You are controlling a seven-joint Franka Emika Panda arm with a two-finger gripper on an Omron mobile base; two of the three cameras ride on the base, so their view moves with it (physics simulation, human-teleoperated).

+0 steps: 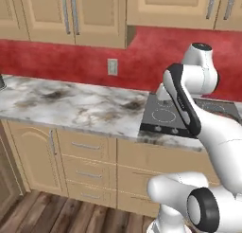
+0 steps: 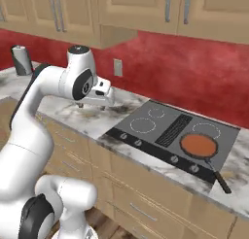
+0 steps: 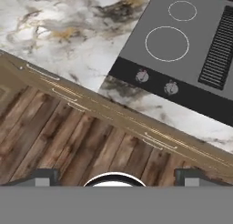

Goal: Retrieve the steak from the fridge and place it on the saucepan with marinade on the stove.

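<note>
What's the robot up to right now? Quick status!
Gripper open, empty, above counter edge. Saucepan of marinade waits on stove. No steak seen.

I see a dark grey stove (image 2: 160, 128) ringed white, an orange-brown marinade (image 2: 198, 145), a marble counter (image 1: 71, 106) — white, veined grey-brown — and a red wall (image 2: 194, 82).

Bright, even, soft-edged rendered light

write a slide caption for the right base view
Saucepan of marinade on the stove; open gripper over the marble counter.
</note>
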